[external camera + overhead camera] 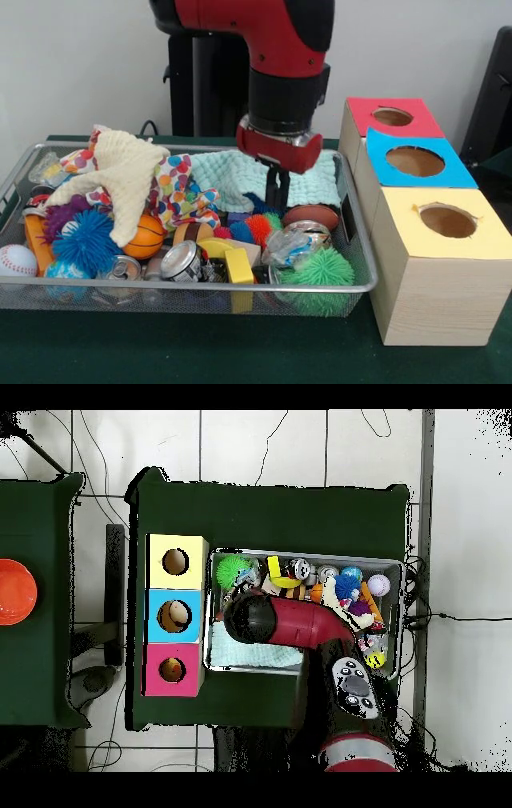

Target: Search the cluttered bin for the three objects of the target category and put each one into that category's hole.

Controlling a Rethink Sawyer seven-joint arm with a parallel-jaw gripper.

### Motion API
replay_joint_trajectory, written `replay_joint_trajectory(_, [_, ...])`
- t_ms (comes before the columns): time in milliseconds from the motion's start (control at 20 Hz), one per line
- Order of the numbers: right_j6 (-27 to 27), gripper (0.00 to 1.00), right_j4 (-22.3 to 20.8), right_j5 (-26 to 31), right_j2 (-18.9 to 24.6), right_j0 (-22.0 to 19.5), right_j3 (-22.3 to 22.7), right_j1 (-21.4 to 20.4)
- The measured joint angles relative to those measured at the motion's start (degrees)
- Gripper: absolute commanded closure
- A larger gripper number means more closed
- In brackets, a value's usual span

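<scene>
Silver wire-mesh bin [48,294] is gleaming; waffle-textured mint cloth [232,178] is lying soft; pale wooden box [424,300] is looking matt.

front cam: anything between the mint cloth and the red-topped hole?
Only the bin's mesh end wall and rim. Front view shows the mint cloth against that end, the red-topped hole just beyond.

mint cloth [240,178], red-topped hole [392,117] (polka-dot cloth [178,190])

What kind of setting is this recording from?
Probably a robotics lab sorting station: a red arm over a wire basket of mixed clutter, three colour-topped wooden boxes with round holes, and cables trailing across a tiled floor.
</scene>
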Motion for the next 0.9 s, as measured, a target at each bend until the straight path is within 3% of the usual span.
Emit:
replay_joint_trajectory(350, [0.0,1.0,-0.01,2.29,-0.02,-2.29,0.49,-4.46])
replay_joint_trajectory(400, [0.0,0.0,-0.02,2.29,-0.03,-2.5,0.5,-4.77])
replay_joint_trajectory(900, [0.0,0.0,-0.02,1.54,-0.08,-1.17,0.5,-3.83])
